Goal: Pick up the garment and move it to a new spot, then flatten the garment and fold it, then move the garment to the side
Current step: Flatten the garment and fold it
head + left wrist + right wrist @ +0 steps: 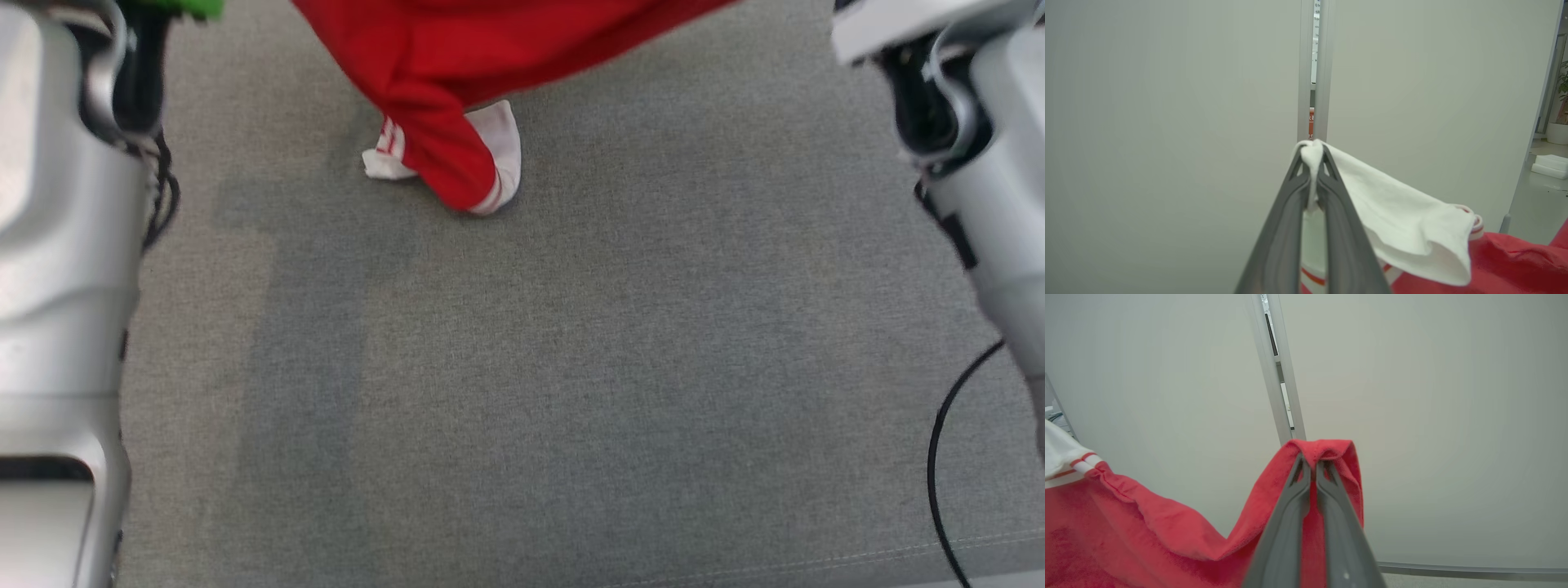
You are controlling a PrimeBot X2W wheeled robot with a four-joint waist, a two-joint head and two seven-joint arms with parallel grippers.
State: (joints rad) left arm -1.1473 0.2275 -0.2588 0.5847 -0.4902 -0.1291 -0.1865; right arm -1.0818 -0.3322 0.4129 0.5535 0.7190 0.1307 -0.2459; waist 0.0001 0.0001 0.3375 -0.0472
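Observation:
The garment is red with white, red-striped trim, and it hangs from the top of the head view over the grey cloth surface. Its lowest red fold and white cuff touch the surface. In the left wrist view my left gripper is shut on a white part of the garment, which drapes off to the right. Over in the right wrist view my right gripper is shut on a red edge of the garment, the cloth sagging away to the left. Both pale forearms frame the head view.
A grey fabric-covered surface spreads below, with its seam and front edge at the lower right. A black cable hangs by the right arm. Pale wall panels with a metal joint stand behind the grippers.

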